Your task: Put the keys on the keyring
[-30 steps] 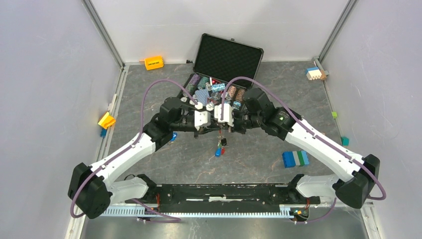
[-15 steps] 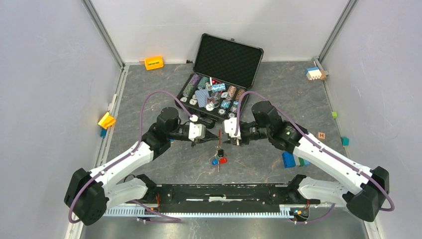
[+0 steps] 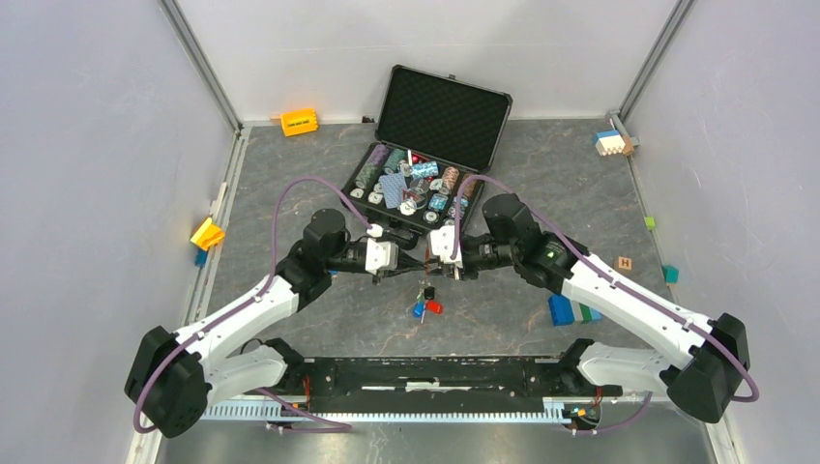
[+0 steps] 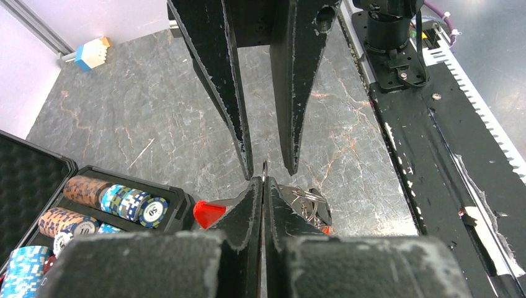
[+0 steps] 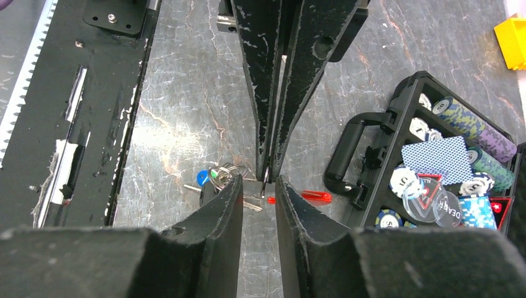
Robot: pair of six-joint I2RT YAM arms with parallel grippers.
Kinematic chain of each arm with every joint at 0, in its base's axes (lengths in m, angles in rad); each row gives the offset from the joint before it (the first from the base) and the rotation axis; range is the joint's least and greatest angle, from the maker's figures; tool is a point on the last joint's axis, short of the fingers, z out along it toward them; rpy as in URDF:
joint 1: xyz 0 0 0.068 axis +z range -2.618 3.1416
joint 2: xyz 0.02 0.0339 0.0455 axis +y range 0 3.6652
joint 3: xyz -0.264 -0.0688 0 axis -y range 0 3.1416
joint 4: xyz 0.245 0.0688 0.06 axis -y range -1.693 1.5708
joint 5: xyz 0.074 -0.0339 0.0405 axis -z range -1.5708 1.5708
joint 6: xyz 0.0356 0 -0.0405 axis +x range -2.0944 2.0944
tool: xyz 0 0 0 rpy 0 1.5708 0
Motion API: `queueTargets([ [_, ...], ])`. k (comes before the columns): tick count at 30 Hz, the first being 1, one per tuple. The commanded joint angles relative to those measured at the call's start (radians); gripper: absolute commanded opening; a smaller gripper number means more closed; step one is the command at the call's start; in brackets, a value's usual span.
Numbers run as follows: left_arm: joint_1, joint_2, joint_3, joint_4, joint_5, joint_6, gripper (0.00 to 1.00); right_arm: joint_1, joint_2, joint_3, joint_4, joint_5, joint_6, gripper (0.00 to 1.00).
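Observation:
My left gripper (image 3: 414, 263) is shut on the thin metal ring of the keyring (image 4: 264, 166), which stands edge-on between its tips (image 4: 263, 181). The keyring's red fob (image 5: 308, 197) pokes out to one side, also seen in the left wrist view (image 4: 208, 213). A bunch of keys (image 3: 423, 307) with blue (image 5: 203, 178) and green caps hangs on rings just below, in the air above the table. My right gripper (image 5: 259, 181) faces the left one tip to tip. Its jaws are open on either side of the ring, holding nothing.
An open black case (image 3: 483, 130) of poker chips and cards stands just behind the grippers; its handle (image 5: 347, 149) is close to the fob. Blue and green blocks (image 3: 573, 307) lie at the right, an orange block (image 3: 299, 122) far left, and the black base rail (image 3: 425, 372) runs along the near edge.
Both arms came nearer and lower with the keyring. The right gripper let go and opened, drew back, then moved in again round the ring.

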Motion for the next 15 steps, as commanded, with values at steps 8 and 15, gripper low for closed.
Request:
queueTargets([
  [8, -0.002, -0.030, -0.006, 0.101, 0.049, -0.030, 0.02, 0.001, -0.006, -0.007, 0.056, 0.022, 0.010, 0.26],
  [15, 0.002, -0.036, -0.013, 0.101, 0.055, -0.029, 0.02, -0.010, -0.021, -0.022, 0.058, 0.046, 0.005, 0.28],
])
